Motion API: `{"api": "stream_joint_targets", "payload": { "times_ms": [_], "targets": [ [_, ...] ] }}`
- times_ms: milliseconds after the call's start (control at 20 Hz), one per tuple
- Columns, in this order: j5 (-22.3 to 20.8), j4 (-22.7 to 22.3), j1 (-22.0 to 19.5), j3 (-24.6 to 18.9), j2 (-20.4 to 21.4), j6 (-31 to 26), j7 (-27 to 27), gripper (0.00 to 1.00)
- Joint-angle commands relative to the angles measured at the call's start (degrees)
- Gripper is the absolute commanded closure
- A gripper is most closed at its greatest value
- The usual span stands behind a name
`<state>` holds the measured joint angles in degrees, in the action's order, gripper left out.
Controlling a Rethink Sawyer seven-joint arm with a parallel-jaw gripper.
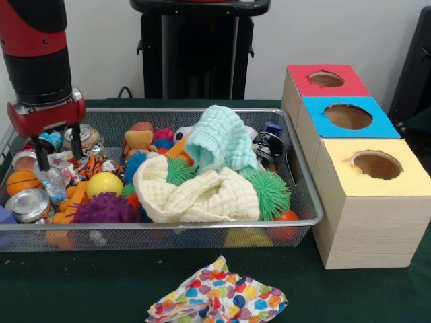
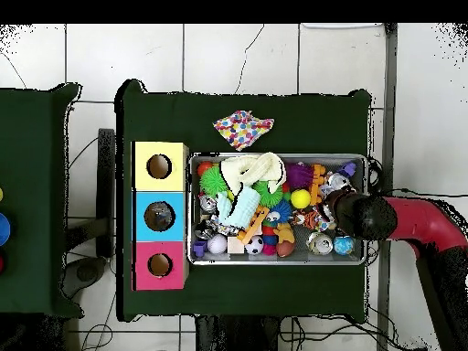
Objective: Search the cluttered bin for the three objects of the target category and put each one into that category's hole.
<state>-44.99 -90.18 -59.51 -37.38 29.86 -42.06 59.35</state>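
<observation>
My gripper [image 1: 60, 156] hangs open over the left end of the wire mesh bin [image 1: 168, 225], its two black fingers [image 1: 44, 153] just above a crumpled clear bottle [image 1: 52, 180] and some cans [image 1: 28, 205]. Nothing is held. A mint green cloth [image 1: 219, 138] and a cream cloth [image 1: 202, 195] lie heaped in the bin's middle. A polka-dot cloth [image 1: 215, 299] lies on the table in front of the bin. In the overhead view the red arm [image 2: 402, 219] reaches in over the bin's right end [image 2: 364, 210].
Three boxes with round holes stand in a row beside the bin: red [image 1: 303, 84], blue [image 1: 316, 124], yellow [image 1: 343, 178]. The bin also holds spiky balls [image 1: 104, 210], a yellow ball [image 1: 104, 184], a small basketball [image 1: 21, 182] and a plush bear [image 1: 138, 141].
</observation>
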Motion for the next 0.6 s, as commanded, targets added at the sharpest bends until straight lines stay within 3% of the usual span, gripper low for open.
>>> {"api": "stream_joint_targets", "payload": {
  "times_ms": [50,600],
  "targets": [
    [-3.0,-1.25,0.71,0.29,1.79,1.45,-6.11,0.0],
    [-1.19,-1.19,1.07,-1.0,7.05,-0.3,-6.69,0.0]
  ]
}}
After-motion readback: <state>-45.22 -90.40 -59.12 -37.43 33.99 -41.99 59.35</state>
